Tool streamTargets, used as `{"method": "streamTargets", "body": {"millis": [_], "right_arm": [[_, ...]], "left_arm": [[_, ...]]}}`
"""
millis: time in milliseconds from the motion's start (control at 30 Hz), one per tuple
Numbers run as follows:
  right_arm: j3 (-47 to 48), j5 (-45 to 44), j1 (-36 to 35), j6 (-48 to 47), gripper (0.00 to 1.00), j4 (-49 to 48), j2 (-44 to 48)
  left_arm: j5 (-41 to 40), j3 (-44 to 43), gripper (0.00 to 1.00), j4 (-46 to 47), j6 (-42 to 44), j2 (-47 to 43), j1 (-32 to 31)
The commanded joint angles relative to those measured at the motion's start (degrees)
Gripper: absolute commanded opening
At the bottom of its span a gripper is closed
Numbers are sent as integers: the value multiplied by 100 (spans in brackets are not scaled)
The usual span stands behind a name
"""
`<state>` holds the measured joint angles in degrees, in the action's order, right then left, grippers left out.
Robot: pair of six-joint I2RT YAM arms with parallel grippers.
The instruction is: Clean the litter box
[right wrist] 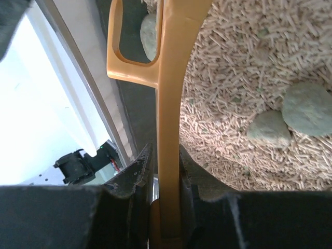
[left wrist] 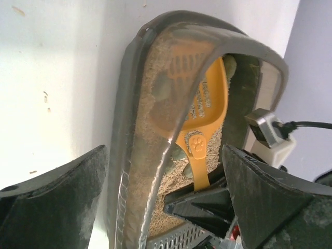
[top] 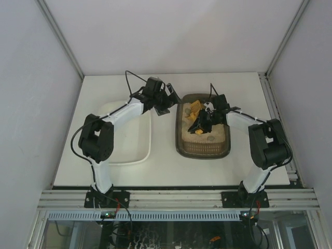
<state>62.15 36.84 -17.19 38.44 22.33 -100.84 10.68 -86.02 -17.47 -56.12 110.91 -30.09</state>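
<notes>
Litter box [top: 203,154]: centre-right in the overhead view, just right of a white tray [top: 147,151]. Stiff plastic, probably weighty with its fill and slick-walled; best taken by the ribbed rim.
Contents: pale pellet litter [right wrist: 233,67], grey-green clumps [right wrist: 307,108], yellow scoop [right wrist: 168,104].
Right gripper [right wrist: 167,174]: clamped on the scoop handle.
Left gripper [left wrist: 166,202]: jaws wide, the box's wall between them, gripping nothing.
</notes>
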Motion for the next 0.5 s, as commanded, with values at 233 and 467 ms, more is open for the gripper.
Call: {"method": "streamTargets", "body": {"millis": [233,467], "right_arm": [[-1496,900,393,720,0,-1972,1623],[-2632,1036,513,1149,0,-3050,2419]], "left_arm": [[238,513,96,-423,1416,-1955,774],[529,1010,96,-1169,2549,-3032,1094]]}}
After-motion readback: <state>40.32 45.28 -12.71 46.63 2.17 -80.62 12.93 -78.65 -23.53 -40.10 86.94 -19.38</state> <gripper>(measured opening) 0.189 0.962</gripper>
